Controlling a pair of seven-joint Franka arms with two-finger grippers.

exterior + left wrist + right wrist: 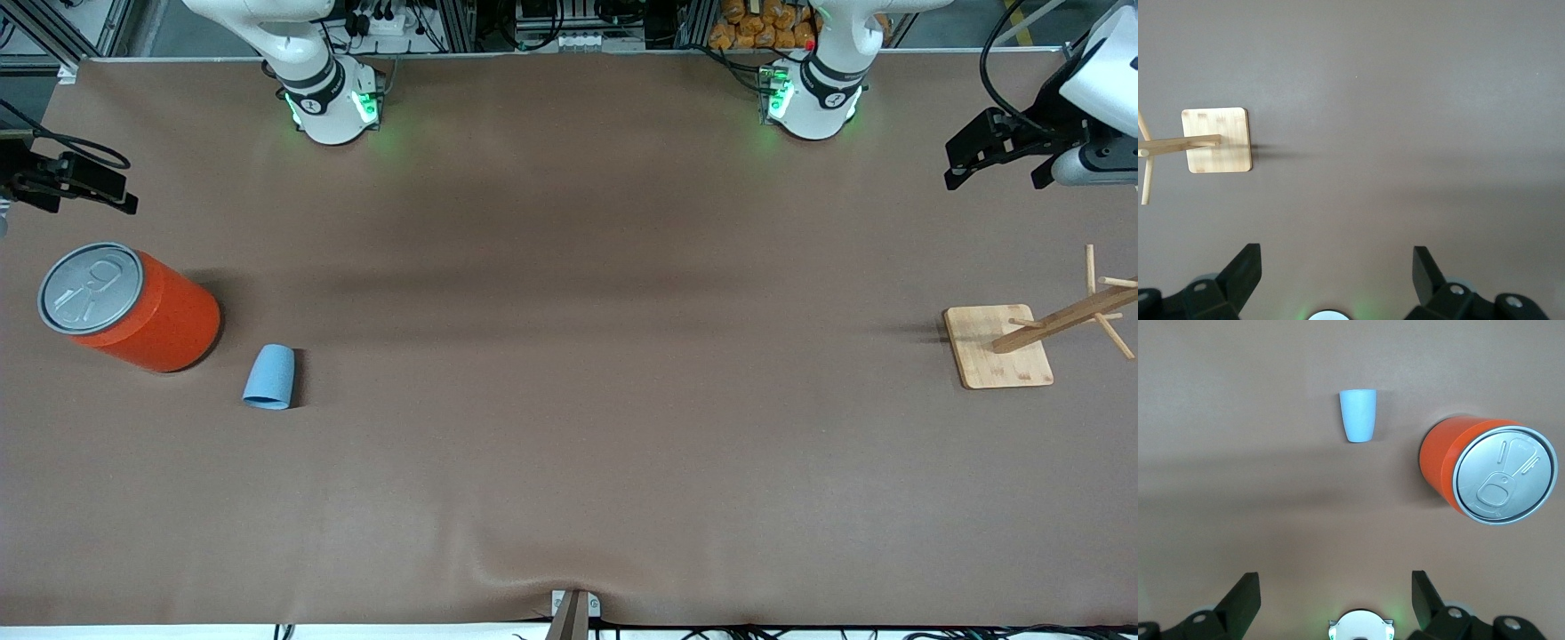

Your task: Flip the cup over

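Note:
The cup (269,377) is a small light-blue tumbler on the brown table beside the orange can, a little nearer to the front camera. Its wider end points toward the front camera and its opening shows. It lies on its side. It also shows in the right wrist view (1358,415). My right gripper (1331,587) is open and empty, high over the table edge at the right arm's end (62,182). My left gripper (997,169) is open and empty, high at the left arm's end (1335,267).
A large orange can (133,309) with a grey pull-tab lid stands upright at the right arm's end; it also shows in the right wrist view (1485,475). A wooden peg rack on a square base (997,347) stands at the left arm's end, also in the left wrist view (1217,140).

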